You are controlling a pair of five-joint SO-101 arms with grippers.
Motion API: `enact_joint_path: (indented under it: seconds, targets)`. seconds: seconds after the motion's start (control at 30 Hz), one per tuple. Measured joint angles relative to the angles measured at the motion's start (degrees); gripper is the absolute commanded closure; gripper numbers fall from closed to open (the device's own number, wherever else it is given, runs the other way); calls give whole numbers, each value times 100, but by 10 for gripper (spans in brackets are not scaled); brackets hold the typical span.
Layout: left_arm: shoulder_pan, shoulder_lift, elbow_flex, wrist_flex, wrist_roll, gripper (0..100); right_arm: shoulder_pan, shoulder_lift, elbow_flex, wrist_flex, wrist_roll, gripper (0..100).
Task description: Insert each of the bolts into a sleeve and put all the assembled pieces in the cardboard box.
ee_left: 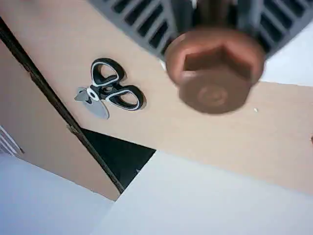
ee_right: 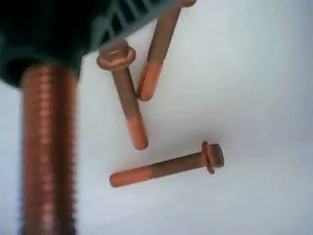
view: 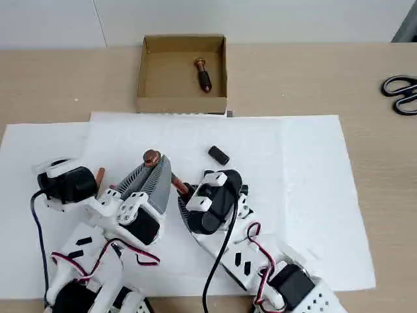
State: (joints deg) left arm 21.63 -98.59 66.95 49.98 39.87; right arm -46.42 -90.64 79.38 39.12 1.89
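Copper bolt sits clamped in the left gripper, jaws closed on its shaft, over the white paper, head toward the cardboard box. Box contains one assembled piece. Loose sleeve lies near the right gripper; whether that one is open cannot be told. Three spare bolts lie on the paper.

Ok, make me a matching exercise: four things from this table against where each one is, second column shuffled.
1 scissors
2 loose sleeve
3 assembled piece
4 bolt seen head-on in the left wrist view

A in the left hand
B on the white paper
C in the cardboard box
D on the bare table

Pairs: 1-D, 2-B, 3-C, 4-A.
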Motion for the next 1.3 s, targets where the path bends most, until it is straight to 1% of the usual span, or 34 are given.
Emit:
enact_joint_path:
  seconds: [0.23,0.8,0.97,1.03,1.3]
  targets:
    - [0,0,18,0,-158,994,0,0,-18,0,0,996]
    - [0,-79,158,-18,-158,994,9,9,-141,9,158,996]
    - [-255,0,220,-343,-158,994,9,-9,-158,0,158,996]
    - [-308,0,325,-431,-290,994,9,-9,-158,0,158,996]
    - [-264,-18,431,-466,-378,994,9,0,-149,0,158,996]
